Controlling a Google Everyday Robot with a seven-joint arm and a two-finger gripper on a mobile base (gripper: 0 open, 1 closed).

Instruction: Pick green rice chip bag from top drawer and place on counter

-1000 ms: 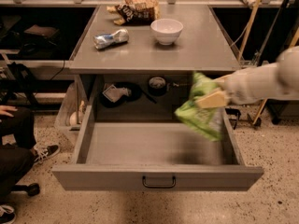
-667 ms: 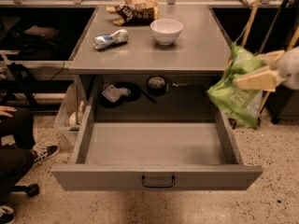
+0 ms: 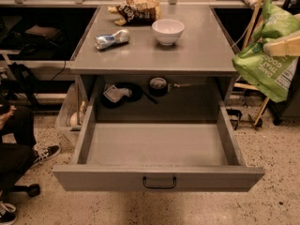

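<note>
The green rice chip bag point(image 3: 269, 55) hangs in the air at the right edge of the view, to the right of the counter point(image 3: 140, 55) and about level with it. My gripper point(image 3: 276, 48) comes in from the right and is shut on the bag, its tan fingers point(image 3: 281, 47) pinching the crinkled upper part. The top drawer point(image 3: 157, 158) is pulled fully open below the counter and holds nothing visible. Its dark handle point(image 3: 160, 183) is centred on the front panel.
On the counter stand a white bowl point(image 3: 168, 31), a crushed silver can point(image 3: 111, 39) and a brown-and-tan chip bag point(image 3: 138, 7). Dark items lie on the shelf behind the drawer point(image 3: 136, 92). A seated person's legs point(image 3: 16, 158) are at the left. Wooden poles point(image 3: 255, 13) stand right.
My gripper has lifted the green bag out of the drawer's right side and carried it up and to the right, outside the cabinet, up to about counter height.
</note>
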